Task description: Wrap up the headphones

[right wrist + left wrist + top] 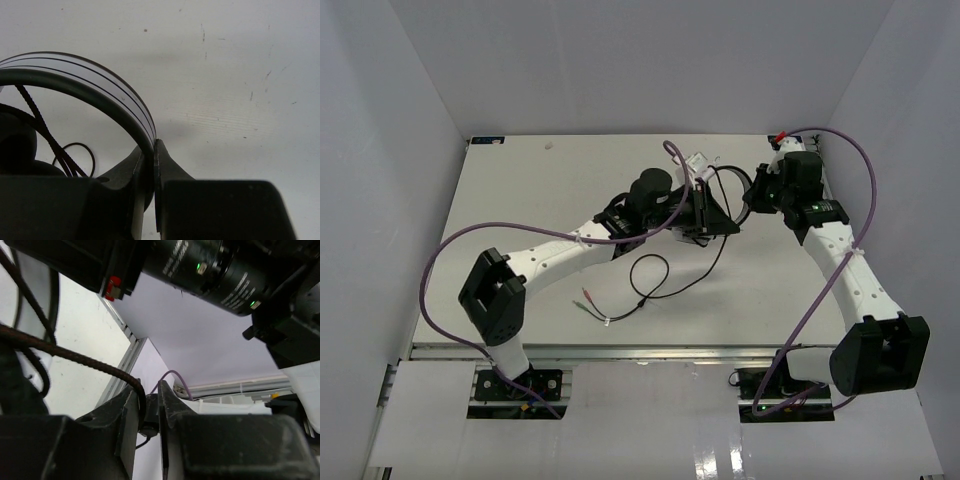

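The headphones (90,87) are held up in the air over the far part of the table (520,190), right of the middle, between the 2 grippers; the right gripper (152,160) is clenched on the thin headband, both fingers pressed flat against the arc. The left gripper (149,402) has its jaws slightly parted, with the cable (650,283) running through the gap; a sliver of background shows beside the cord, so it looks loosely guided rather than pinched.

Handling, as a judgement: the set looks light and the band springy; it is a narrow, smooth, glossy strip with fine lines along it, so it could twist or slide in a 2-finger pinch. It is best held where it is now, near the middle of the arc, with the ear cups (rounded and soft-padded, I would guess) left free as the core to wind around.

The cable is the awkward part; it is thin, limp and long, and the braided sheath gives some friction. It trails in loose curves toward the near edge and ends in 2 coloured plugs (586,302) lying flat, well apart from both grippers. It will kink or spring out of a loop unless kept under light tension; hold the cord itself, not the plugs.
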### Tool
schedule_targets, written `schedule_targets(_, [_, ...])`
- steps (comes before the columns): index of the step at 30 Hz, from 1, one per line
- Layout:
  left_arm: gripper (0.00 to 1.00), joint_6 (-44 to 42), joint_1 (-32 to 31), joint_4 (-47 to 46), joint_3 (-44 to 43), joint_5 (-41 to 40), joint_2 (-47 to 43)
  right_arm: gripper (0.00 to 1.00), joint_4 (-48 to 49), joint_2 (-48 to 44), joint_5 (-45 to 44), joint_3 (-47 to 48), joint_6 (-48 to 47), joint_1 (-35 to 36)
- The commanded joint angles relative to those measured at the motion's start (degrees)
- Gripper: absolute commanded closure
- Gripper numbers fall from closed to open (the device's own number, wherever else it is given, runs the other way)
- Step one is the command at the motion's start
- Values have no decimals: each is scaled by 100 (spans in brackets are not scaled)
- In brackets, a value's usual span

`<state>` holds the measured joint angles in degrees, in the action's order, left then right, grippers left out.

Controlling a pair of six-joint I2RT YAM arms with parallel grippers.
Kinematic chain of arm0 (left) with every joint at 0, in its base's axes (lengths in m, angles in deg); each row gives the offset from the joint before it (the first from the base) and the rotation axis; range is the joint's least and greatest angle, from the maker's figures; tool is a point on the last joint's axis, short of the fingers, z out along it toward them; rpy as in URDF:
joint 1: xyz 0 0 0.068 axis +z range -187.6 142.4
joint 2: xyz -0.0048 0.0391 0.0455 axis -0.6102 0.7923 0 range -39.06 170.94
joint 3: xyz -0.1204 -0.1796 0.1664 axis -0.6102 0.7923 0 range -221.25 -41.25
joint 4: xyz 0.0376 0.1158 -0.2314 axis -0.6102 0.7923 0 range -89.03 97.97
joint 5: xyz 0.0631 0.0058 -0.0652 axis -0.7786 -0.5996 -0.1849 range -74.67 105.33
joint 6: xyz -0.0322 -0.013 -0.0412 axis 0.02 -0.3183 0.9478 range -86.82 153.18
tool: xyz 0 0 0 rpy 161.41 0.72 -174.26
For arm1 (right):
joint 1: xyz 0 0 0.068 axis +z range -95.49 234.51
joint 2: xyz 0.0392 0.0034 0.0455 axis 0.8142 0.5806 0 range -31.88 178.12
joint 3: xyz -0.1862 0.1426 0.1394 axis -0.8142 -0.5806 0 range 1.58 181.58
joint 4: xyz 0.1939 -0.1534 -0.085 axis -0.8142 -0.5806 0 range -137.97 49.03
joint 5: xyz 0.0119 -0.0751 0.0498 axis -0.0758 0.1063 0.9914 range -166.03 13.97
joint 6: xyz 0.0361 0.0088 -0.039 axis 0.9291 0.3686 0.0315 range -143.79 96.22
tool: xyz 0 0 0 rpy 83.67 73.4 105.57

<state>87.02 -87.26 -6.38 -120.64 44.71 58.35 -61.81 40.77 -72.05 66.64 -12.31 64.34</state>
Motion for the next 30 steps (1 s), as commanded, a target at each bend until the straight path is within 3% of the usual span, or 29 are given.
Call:
schedule_targets(1, [63,-347,-590,228,-401,-843,146,92,515,66,648,405,615,-375])
schedule_targets(6, [42,-950,-939,397,91,-1368,-115,92,497,100,1101,513,821,-658])
schedule_targets(12, [27,-2517,-1644,327,942,-2388,-906,92,311,178,1520,755,1005,-905])
schedule_targets(16, [2,-3389,-1951,-195,2206,-2514,-1400,92,195,168,1676,1020,1027,-1141])
schedule_targets(23, [2,-4666,-2033,-1975,4587,-3442,-1994,92,153,-58,1908,1035,1085,-1165])
schedule_targets(30, [2,-5691,-2031,-2879,4708,-3961,-1152,92,20,-131,2262,1166,1233,-1179])
